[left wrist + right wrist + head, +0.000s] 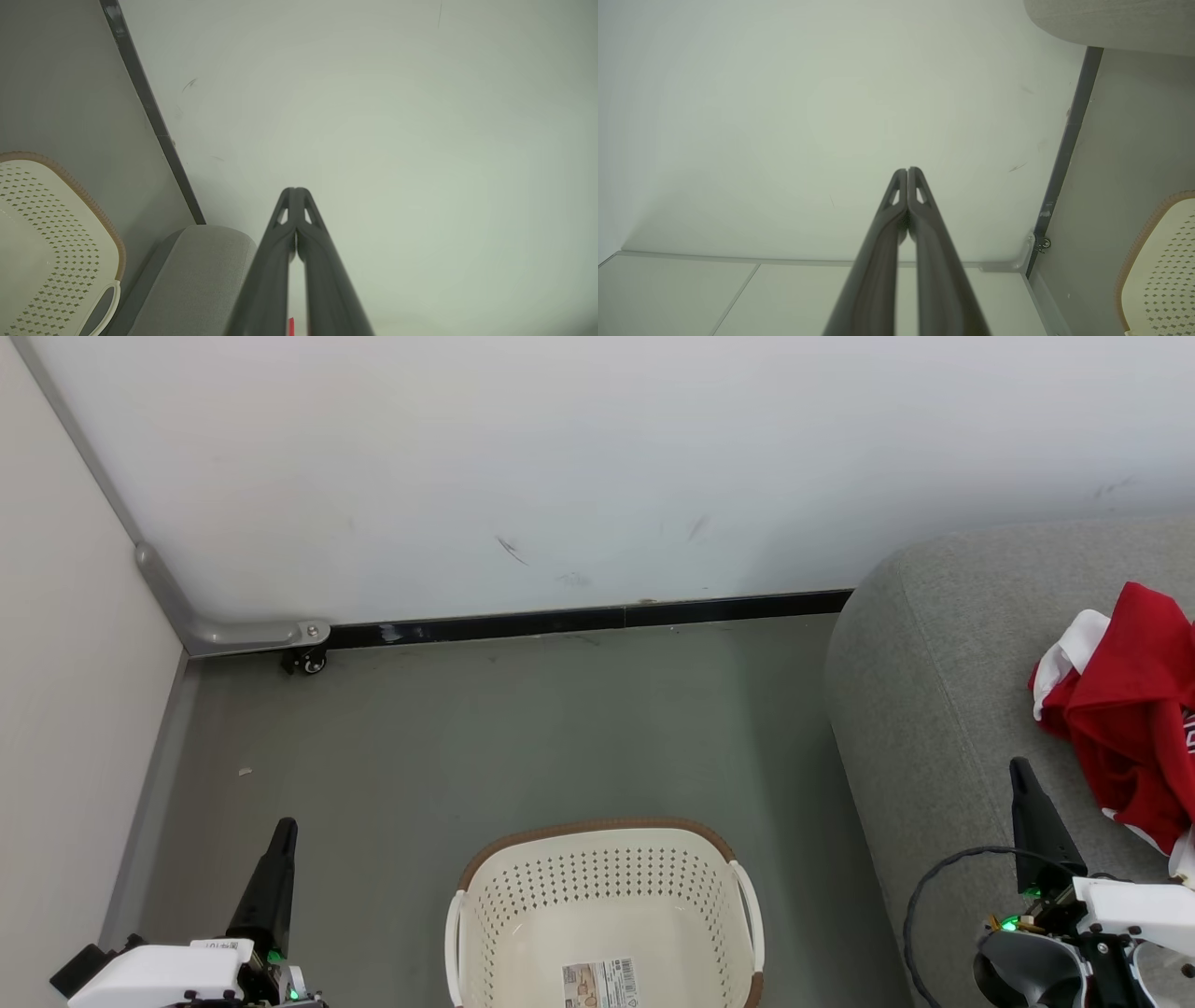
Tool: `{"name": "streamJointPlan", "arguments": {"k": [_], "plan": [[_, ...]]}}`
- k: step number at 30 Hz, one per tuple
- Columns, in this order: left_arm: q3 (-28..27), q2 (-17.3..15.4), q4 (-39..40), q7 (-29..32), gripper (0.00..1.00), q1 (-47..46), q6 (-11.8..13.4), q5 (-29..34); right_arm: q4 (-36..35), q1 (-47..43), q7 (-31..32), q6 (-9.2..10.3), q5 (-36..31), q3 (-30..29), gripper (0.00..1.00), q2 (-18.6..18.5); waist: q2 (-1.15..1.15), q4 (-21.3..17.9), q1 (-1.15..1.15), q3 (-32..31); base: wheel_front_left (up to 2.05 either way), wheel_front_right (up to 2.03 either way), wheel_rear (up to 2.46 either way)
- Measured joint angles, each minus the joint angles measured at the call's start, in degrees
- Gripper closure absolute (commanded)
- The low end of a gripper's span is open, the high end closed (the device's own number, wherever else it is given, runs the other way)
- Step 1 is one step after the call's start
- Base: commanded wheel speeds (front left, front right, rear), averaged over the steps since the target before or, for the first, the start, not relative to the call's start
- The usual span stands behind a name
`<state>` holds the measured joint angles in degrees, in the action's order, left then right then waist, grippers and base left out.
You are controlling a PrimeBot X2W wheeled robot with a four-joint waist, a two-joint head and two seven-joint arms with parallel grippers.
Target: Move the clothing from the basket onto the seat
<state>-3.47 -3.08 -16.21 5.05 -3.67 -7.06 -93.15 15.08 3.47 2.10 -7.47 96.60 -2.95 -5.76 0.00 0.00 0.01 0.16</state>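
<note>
The cream basket (691,859) with a brown rim stands on the floor at the bottom middle, and only a label sticker shows on its inside bottom. Red clothing (1130,709) with white trim lies bunched on the grey seat (924,709) at the right. My left gripper (285,828) is at the lower left, shut and empty, left of the basket. My right gripper (1019,767) is shut and empty over the seat, just left of the clothing. The left wrist view has the left gripper (295,190) pressed shut, the basket (56,224) and the seat (201,261). The right gripper (907,170) points at the wall, shut.
A white wall panel (597,467) with a black baseboard (597,616) closes the back. A pale side panel (65,709) stands at the left, with a grey bracket and small caster wheel (310,662) at the corner. Grey floor (523,728) lies between the basket and the wall.
</note>
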Motion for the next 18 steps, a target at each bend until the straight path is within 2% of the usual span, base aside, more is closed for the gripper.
{"name": "streamJointPlan", "arguments": {"k": [18], "plan": [[0.0,0.0,0.0,0.1,1.0,0.0,0.0,0.0,0.0,0.0,0.0,0.0,-0.3,-0.1,1.0,0.0,0.0,0.0,0.0,0.0,0.0,0.0,0.0]]}}
